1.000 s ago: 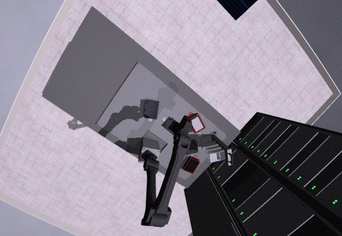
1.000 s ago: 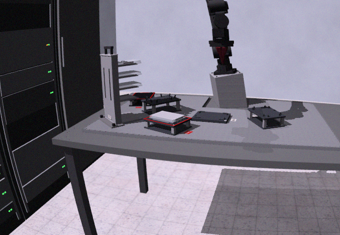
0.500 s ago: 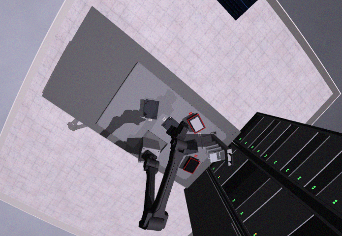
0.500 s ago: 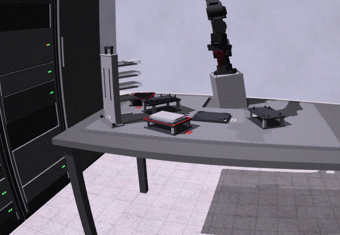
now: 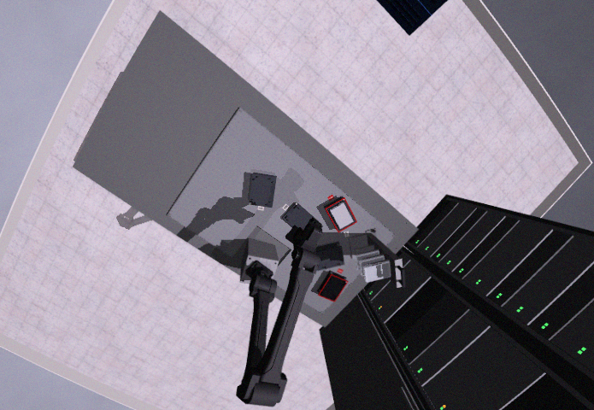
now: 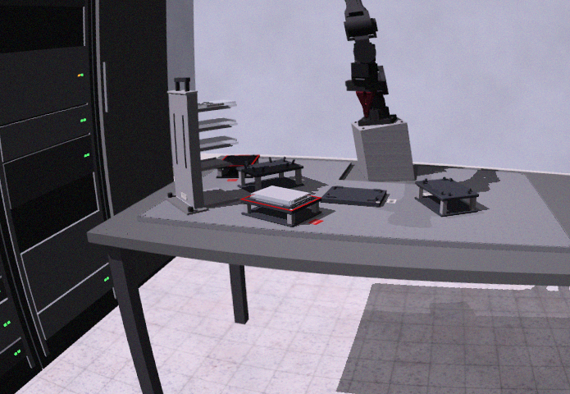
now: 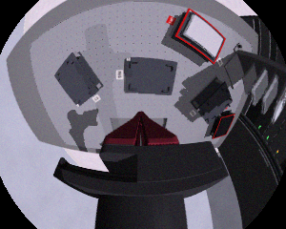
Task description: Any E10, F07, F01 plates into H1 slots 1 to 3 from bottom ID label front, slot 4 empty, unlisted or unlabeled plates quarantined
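The plate hotel H1 (image 6: 185, 148) stands at the table's left end, its shelves (image 6: 218, 123) pointing right in the exterior view. I cannot tell what sits in its slots from here, and no labels are readable. A white plate (image 6: 280, 195) lies flat in the near red-edged quarantine nest; it also shows in the top view (image 5: 340, 216) and in the wrist view (image 7: 202, 33). The second red-edged nest (image 6: 239, 160) is empty. My gripper (image 6: 366, 99) is shut and empty, with red fingers pointing down, high above the table by the arm's pedestal (image 6: 381, 150).
A raised dark nest (image 6: 271, 167) stands beside the hotel. A flat dark nest (image 6: 353, 194) lies mid-table, and another raised nest (image 6: 447, 194) stands to the right. Black server racks (image 6: 38, 162) rise left of the table.
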Robot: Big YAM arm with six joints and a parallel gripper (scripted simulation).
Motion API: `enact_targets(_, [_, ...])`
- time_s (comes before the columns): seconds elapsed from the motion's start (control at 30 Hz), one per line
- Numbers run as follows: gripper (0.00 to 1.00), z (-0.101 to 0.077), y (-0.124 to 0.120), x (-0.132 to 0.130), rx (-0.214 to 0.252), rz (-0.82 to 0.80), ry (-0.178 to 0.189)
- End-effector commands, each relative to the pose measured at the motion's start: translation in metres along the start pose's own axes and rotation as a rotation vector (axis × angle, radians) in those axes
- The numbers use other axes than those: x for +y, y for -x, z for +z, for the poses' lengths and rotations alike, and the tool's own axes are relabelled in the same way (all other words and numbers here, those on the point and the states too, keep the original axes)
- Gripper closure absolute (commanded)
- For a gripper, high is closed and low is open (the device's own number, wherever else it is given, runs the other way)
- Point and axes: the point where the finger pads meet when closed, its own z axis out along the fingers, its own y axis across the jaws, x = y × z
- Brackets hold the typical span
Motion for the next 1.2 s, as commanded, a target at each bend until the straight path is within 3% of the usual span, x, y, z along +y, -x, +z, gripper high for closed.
enact_targets(0.0, [1.0,-0.011,-0.002,-0.001,-0.023,-0.013,0.002])
enact_targets(0.03, [1.0,-0.011,-0.002,-0.001,-0.023,-0.013,0.002])
enact_targets(0.07, [1.0,-0.025,0.01,0.001,-0.056,-0.006,0.008])
enact_targets(0.2, [1.0,-0.035,0.006,0.0,-0.06,-0.003,0.008])
enact_targets(0.3, [1.0,-0.04,0.017,-0.017,-0.085,0.009,0.008])
enact_targets(0.37, [1.0,-0.032,0.018,-0.023,-0.063,0.005,0.006])
enact_targets(0.53, [1.0,-0.037,0.022,-0.042,-0.083,0.008,0.004])
enact_targets(0.9, [1.0,-0.032,0.026,-0.073,-0.072,0.006,-0.003])
enact_targets(0.93, [1.0,-0.041,0.026,-0.079,-0.113,0.021,-0.012])
enact_targets(0.97, [1.0,-0.042,0.026,-0.083,-0.125,0.032,-0.019])
enact_targets(1.0, [1.0,-0.021,0.004,-0.081,-0.082,0.034,-0.019])
enact_targets(1.1, [1.0,-0.022,0.003,-0.091,-0.119,0.066,-0.033])
enact_targets(1.17, [1.0,-0.022,0.003,-0.091,-0.119,0.066,-0.033])
